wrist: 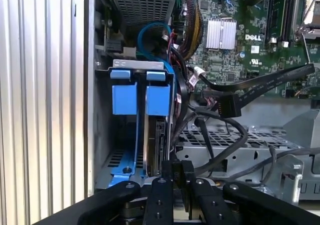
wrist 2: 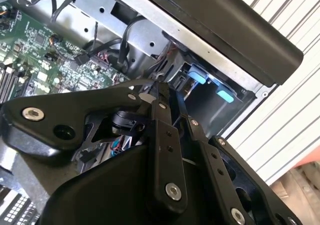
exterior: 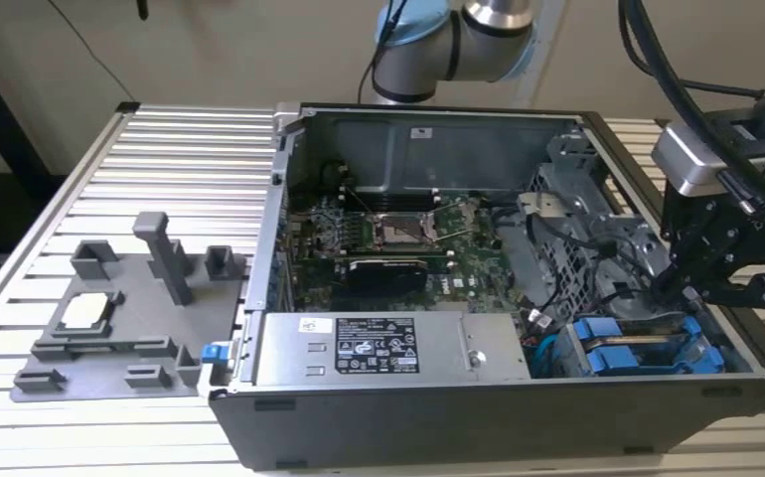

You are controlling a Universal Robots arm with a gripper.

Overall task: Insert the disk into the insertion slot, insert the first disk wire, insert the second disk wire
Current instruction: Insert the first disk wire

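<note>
The disk (wrist: 160, 135) stands on edge in its bright blue carrier (wrist: 159, 99) inside the insertion slot (wrist: 137, 65) of the grey drive cage, at the case's front right corner in the exterior view (exterior: 597, 331). My gripper (wrist: 178, 169) hangs just behind the disk's rear end, and its black fingers (wrist: 166, 177) are pressed together on a small dark wire connector. The second wrist view shows the same closed gripper (wrist 2: 152, 91) pointing down toward the blue tabs (wrist 2: 197, 77). In the exterior view the gripper (exterior: 685, 293) reaches into the case over the cage.
A second blue carrier (wrist: 124, 99) sits beside the disk, nearer the case wall. A flat black cable with a free connector (wrist: 227, 105) hangs beside the cage, among other loose cables (wrist: 210, 135). The motherboard (exterior: 382, 234), power supply (exterior: 376, 348) and a grey fixture (exterior: 117, 318) lie to the exterior view's left.
</note>
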